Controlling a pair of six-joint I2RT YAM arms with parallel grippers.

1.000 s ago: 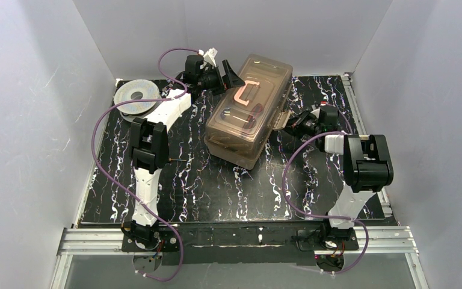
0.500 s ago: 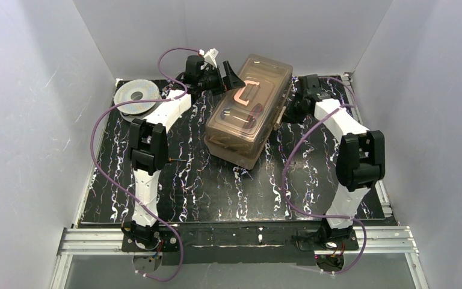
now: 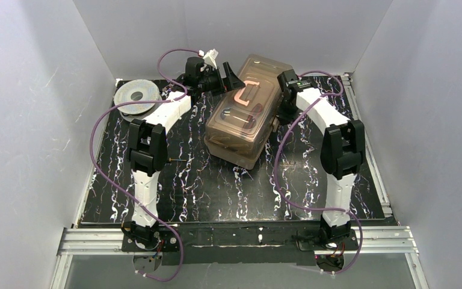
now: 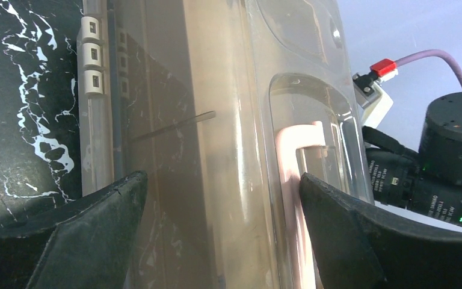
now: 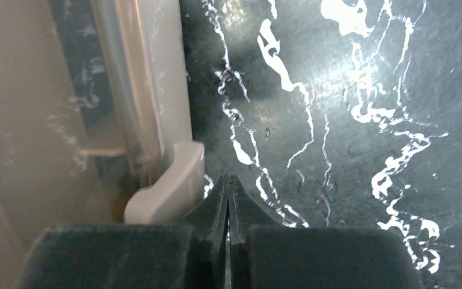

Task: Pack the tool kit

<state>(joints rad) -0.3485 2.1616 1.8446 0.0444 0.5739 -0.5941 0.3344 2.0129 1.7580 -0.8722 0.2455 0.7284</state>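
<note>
**Desk** (image 3: 216, 186): black, white-veined. No hammer, pliers, wrench or screwdriver can be made out loose on it. One thin sliver (image 3: 179, 161) lies beside the left arm, too small to identify.

**Toolbox** (image 3: 236, 149): tan, set askew at mid-desk toward the rear, resting on the desk. The translucent brown lid (image 3: 266, 71) is down over the body. The salmon-pink handle (image 3: 248, 90) lies flat in its recess. Dim shapes show through the lid, but none can be named.

**Right gripper** (image 5: 228, 180): fingers pressed together, holding nothing. It is low at the toolbox's right side, its tips just beside the cream latch (image 5: 168, 186). Whether they touch the latch cannot be told, nor whether the latch is snapped home.

**Left gripper** (image 4: 222, 179): fingers spread wide, holding nothing. It is at the left long side of the lid, looking along its length, with the handle between the fingers in the wrist view.

**Grey spool** (image 3: 136, 96): far left corner, well apart from the toolbox, not part of the kit.

**Status (judgement)**: packing looks nearly done, with the contents apparently inside and the lid lowered. Probably left is securing the right-side latch, with the left gripper placed to steady the lid. The sliver needs checking in case it belongs to the kit.
</note>
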